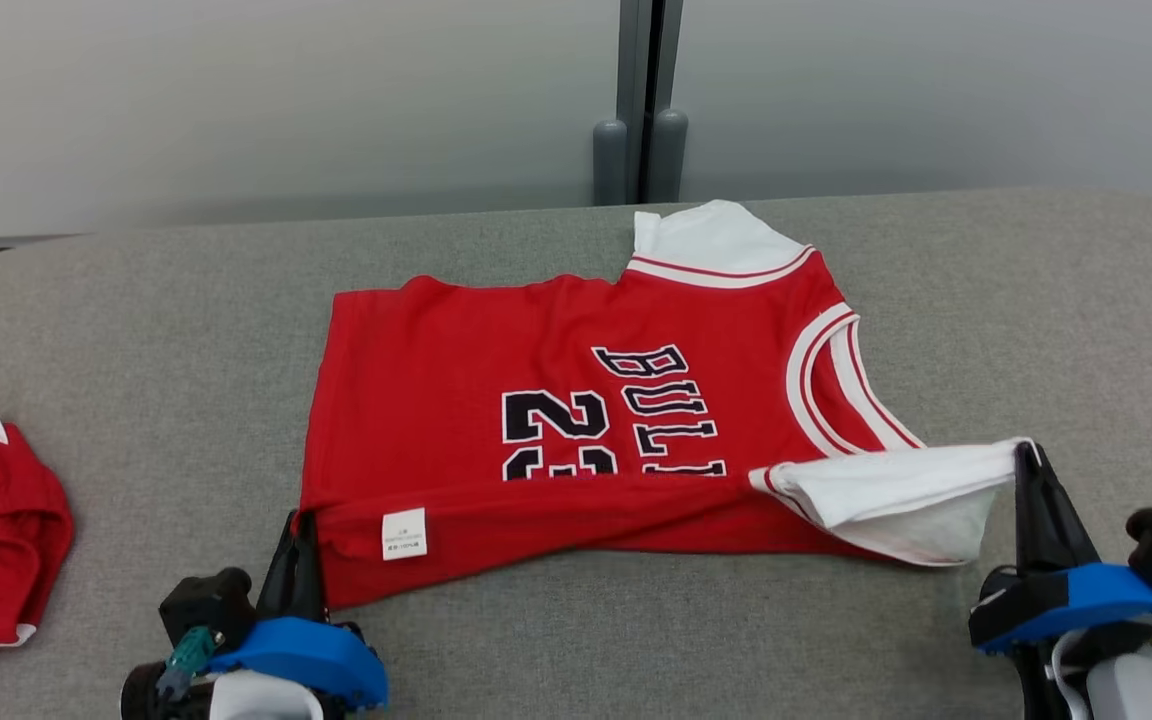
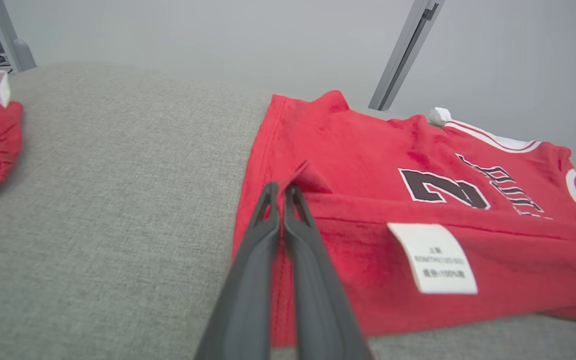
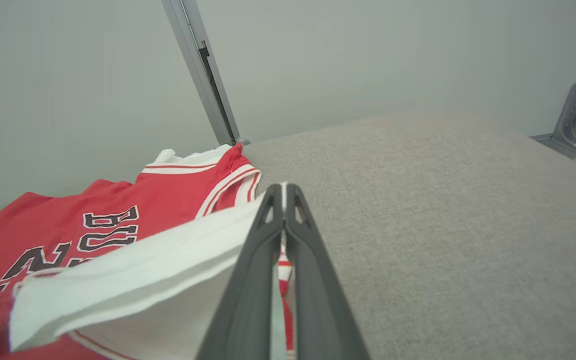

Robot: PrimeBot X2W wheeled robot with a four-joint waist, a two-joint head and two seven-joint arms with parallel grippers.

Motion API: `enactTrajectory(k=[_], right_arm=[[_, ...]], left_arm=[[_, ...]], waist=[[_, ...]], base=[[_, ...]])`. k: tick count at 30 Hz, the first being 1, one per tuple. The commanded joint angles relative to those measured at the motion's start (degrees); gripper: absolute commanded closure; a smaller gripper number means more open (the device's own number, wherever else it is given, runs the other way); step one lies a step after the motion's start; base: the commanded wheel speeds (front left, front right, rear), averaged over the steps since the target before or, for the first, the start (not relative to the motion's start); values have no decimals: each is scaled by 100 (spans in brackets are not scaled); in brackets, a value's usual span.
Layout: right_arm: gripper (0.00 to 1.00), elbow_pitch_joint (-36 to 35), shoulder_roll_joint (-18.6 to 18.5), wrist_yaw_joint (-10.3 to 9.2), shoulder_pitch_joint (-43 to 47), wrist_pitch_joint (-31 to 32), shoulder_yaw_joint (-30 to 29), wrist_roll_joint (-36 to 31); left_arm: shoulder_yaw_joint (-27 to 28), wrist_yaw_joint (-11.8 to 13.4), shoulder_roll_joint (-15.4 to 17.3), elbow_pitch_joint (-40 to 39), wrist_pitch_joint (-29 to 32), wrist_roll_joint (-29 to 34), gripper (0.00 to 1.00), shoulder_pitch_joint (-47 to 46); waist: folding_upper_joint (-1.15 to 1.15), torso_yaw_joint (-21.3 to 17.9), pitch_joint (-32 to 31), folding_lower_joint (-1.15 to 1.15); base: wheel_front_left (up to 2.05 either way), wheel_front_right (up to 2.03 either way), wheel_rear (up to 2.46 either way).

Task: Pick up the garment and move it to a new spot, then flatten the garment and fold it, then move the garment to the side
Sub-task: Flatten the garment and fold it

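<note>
Your left gripper [image 2: 280,194] has its fingers pressed together on the near hem corner of the red, white-trimmed fabric basketball jersey [image 1: 556,340]. Your right gripper [image 3: 283,192] pinches its white shoulder flap [image 1: 896,480]. Beyond both sets of fingertips the jersey lies spread on the grey fabric tabletop [image 1: 1036,300]. It looks light, limp and a little slippery, so grip seamed edges and lift both corners evenly, or the middle will likely sag.

The left hand [image 1: 298,522] sits at the near left corner of the garment [image 1: 536,400], its fingers pressed together on the hem. The right hand [image 1: 1026,455], at the garment's right end, pinches a lifted white flap, fingers pointing forward.
</note>
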Motion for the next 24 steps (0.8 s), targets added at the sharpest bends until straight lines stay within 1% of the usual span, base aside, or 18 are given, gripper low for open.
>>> enactTrajectory(k=[1, 9, 17, 18, 19, 20, 24], right_arm=[[100, 42, 9, -2, -137, -30, -13, -64], [100, 637, 26, -2, -1182, -30, -156, -464], [100, 983, -28, -2, -1738, -29, -308, -863], [100, 1046, -25, -2, -1769, -30, -326, -906], [60, 1083, -16, -2, -1796, -30, -338, -951], [0, 1088, -5, -2, -1833, -30, -351, -969], [0, 830, 32, -2, -1766, -29, -453, -1002]], left_arm=[[-13, -16, 17, 27, -1, 21, 100, -118], [-34, -6, 11, 441, -1, 262, 100, -865], [33, -70, 10, 759, -1, 601, 100, -1479], [44, -75, 10, 808, -1, 617, 95, -1543], [75, -88, 13, 836, -1, 640, 60, -1603], [99, -84, 11, 862, -1, 663, 0, -1649], [194, 11, 10, 706, -2, 606, 0, -1582]], waist=[[-1, 45, 84, -1], [-1, 93, 513, -1], [-1, 172, 853, -1], [-1, 173, 880, -1], [-1, 170, 908, -1], [-1, 168, 929, -1], [-1, 148, 970, -1]], base=[[0, 0, 0], [0, 0, 0], [0, 0, 0], [0, 0, 0], [0, 0, 0], [0, 0, 0], [0, 0, 0]])
